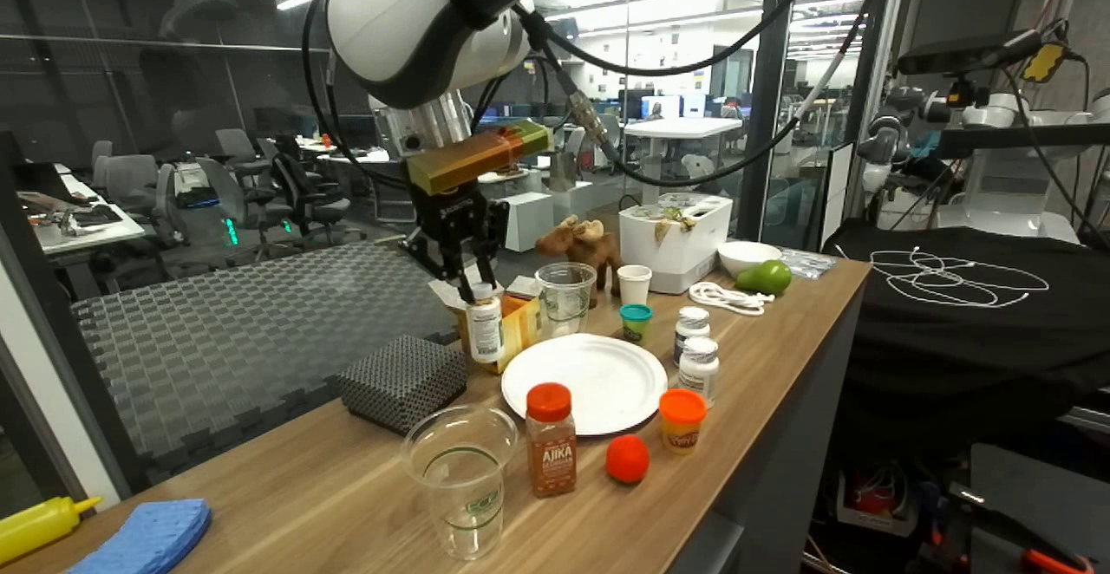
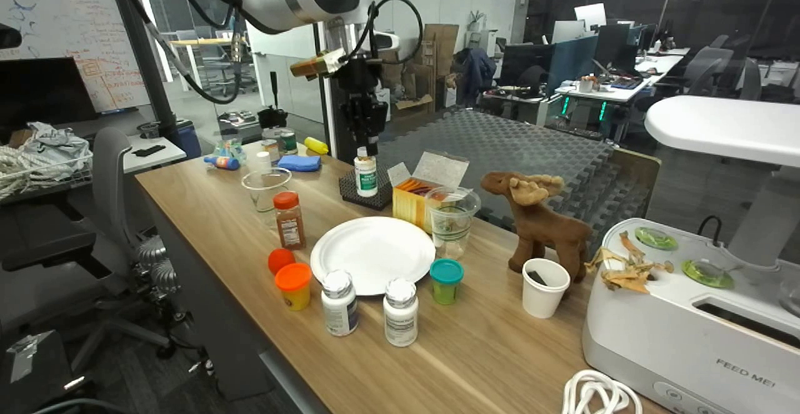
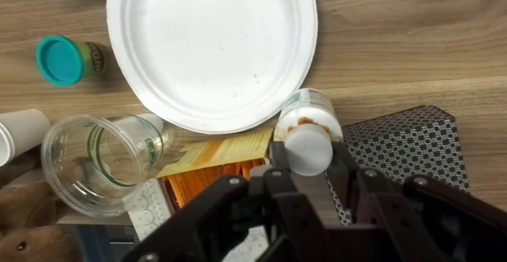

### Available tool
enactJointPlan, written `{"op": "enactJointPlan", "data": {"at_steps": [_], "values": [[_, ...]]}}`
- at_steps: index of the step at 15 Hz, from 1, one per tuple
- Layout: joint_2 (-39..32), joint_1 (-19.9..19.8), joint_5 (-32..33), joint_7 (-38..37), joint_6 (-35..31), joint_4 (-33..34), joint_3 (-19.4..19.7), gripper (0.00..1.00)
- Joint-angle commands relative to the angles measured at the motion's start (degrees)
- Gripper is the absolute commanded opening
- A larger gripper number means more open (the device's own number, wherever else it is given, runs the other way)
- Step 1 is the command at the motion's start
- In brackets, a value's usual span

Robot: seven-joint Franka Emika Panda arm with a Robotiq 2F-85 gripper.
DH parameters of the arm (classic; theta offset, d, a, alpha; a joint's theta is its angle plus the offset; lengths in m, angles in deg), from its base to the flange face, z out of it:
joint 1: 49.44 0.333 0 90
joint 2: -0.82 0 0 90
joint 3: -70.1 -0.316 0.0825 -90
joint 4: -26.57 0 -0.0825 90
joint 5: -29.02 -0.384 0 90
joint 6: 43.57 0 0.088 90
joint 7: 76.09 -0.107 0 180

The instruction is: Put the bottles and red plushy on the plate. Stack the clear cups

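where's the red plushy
In an exterior view, the red plushy sits off the plate, between the red-capped bottle (left) and orange-lidded tub (right).

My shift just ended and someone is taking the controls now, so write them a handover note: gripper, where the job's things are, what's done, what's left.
Gripper: closed on a white bottle at its cap, near the edge of the plate.
Things: two more white bottles stand beside the plate. The red-capped bottle stands between one clear cup and the red plushy. The other clear cup stands next to the open carton.
Done: one bottle gripped; none of these is on the plate yet, and the cups are apart.
Left: set the bottles and plushy on the plate; stack the cups.
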Motion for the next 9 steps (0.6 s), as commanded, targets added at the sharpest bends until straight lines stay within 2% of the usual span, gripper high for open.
{"op": "enactJointPlan", "data": {"at_steps": [1,9], "values": [[2.2,-0.5,2.0,-2.6,-1.5,-5.4,0.7,0.16],[2.3,-2.8,1.6,-6.8,-5.2,-11.4,2.2,0.15]]}}
